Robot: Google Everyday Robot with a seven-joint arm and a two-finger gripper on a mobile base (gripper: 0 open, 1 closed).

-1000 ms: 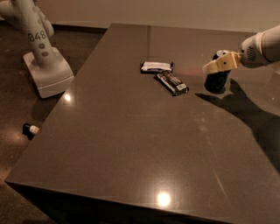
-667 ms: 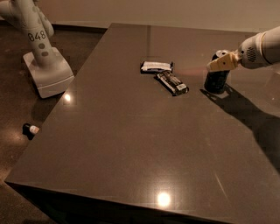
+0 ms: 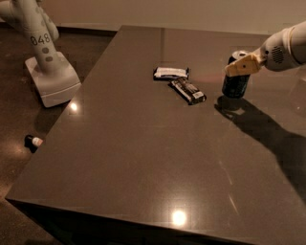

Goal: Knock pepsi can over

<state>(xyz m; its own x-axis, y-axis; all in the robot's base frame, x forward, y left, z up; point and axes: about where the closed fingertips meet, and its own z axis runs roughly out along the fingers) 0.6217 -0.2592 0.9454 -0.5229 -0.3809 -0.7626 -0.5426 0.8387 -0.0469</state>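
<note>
The pepsi can point(image 3: 234, 86) is held tilted, just off the far right part of the desk point(image 3: 143, 158), its silver top showing just above the hand point(image 3: 232, 70). The hand's tan tip crosses in front of the can's upper half, against it; the hand is narrowed around the can. The white arm point(image 3: 286, 45) reaches in from the right edge, and its long shadow point(image 3: 260, 129) falls over the desk toward the near right.

Left of the can, apart from it, lie two flat snack bars. The nearer bar point(image 3: 187, 91) is dark with a pale patch and lies slantwise. The farther bar point(image 3: 170, 72) has a white panel, and the two almost meet at a corner.

The desk is dark brown and glossy, with bright lamp spots. Beyond it are a dark speckled floor point(image 3: 14, 119) and a pale wall point(image 3: 191, 14). On the floor to the left stands a white robot base point(image 3: 53, 82) marked "048", with a small dark, white-tipped object point(image 3: 32, 141) nearer. No writing on the can or bars can be read.
</note>
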